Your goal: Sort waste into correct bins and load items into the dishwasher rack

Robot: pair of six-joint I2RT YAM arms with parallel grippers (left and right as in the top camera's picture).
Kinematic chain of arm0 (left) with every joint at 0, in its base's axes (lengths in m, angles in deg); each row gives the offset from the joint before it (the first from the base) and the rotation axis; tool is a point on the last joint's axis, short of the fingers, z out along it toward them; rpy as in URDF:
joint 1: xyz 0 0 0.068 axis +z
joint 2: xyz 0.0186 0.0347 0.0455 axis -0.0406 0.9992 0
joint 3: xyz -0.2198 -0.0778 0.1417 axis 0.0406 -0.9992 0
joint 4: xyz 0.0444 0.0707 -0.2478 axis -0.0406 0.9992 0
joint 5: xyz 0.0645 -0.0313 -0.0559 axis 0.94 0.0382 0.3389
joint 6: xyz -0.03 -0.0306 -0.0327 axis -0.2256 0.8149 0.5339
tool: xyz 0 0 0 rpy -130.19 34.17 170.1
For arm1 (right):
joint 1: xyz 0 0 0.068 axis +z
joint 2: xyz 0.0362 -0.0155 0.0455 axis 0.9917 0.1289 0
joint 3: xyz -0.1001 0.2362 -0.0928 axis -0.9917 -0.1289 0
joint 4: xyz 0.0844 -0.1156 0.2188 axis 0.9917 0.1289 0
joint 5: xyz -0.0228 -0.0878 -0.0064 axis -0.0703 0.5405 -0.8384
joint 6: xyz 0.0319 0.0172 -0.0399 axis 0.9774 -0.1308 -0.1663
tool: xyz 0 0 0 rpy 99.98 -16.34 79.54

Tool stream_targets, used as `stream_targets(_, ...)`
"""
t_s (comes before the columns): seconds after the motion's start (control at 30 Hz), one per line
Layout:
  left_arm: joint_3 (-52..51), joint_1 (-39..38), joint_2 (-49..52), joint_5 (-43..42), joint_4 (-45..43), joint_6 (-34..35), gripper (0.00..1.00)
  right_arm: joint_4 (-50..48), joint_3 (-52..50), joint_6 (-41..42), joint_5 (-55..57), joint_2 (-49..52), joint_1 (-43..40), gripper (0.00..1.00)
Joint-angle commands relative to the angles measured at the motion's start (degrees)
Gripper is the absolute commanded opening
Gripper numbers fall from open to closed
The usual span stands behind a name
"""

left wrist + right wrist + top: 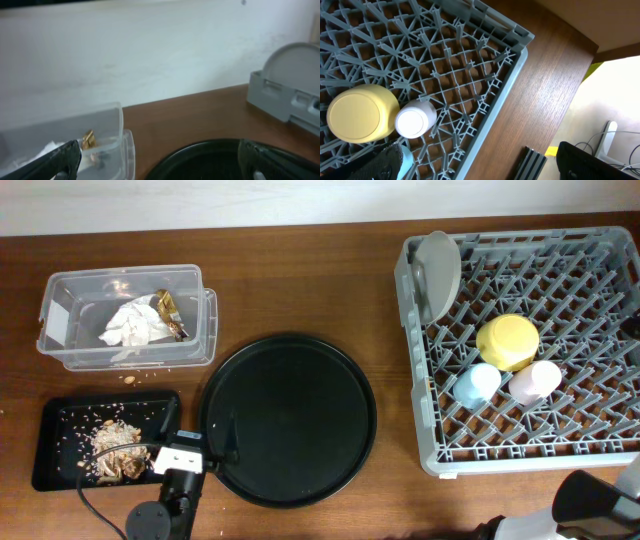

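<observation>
The dishwasher rack [600, 270] fills the right side and holds the grey plate [438, 272] upright, the yellow bowl [507, 342], the blue cup [477, 383] and the pink cup [535, 382], all upside down. White napkins [135, 326] and a gold wrapper [170, 314] lie in the clear tub [70, 290]. Food scraps [115, 446] sit in the shallow black tray [55, 465]. My left gripper [198, 428] [160, 169] is open and empty, high above the gap between the two black trays. My right gripper [485, 170] is open and empty beside the rack's [445, 60] corner, near the bowl [362, 112] and pink cup [415, 119].
A large round black tray [288, 418] lies at the table's middle. Crumbs dot the wood below the clear tub. A white wall stands behind the table. In the right wrist view the table edge runs close to the rack, with a black metal rail [535, 162] below it.
</observation>
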Motion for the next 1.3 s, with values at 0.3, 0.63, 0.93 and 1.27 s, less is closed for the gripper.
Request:
stream_targets(0.3, -2.56, 0.76, -0.59, 11.80, 6.80, 5.42, 0.99, 0.15, -0.20, 0.70, 0.66, 0.15, -0.11, 0.98)
stream_targets(0.63, -2.56, 0.76, -0.57, 11.80, 6.78, 5.42, 0.99, 0.15, -0.17, 0.70, 0.66, 0.15, -0.11, 0.99)
stream_targets(0.93, -2.56, 0.76, -0.57, 11.80, 6.78, 5.42, 0.99, 0.15, -0.17, 0.70, 0.66, 0.15, -0.11, 0.99)
stream_targets(1.27, -2.54, 0.76, -0.57, 11.80, 6.78, 5.42, 0.99, 0.15, -0.17, 0.70, 0.66, 0.15, -0.11, 0.99)
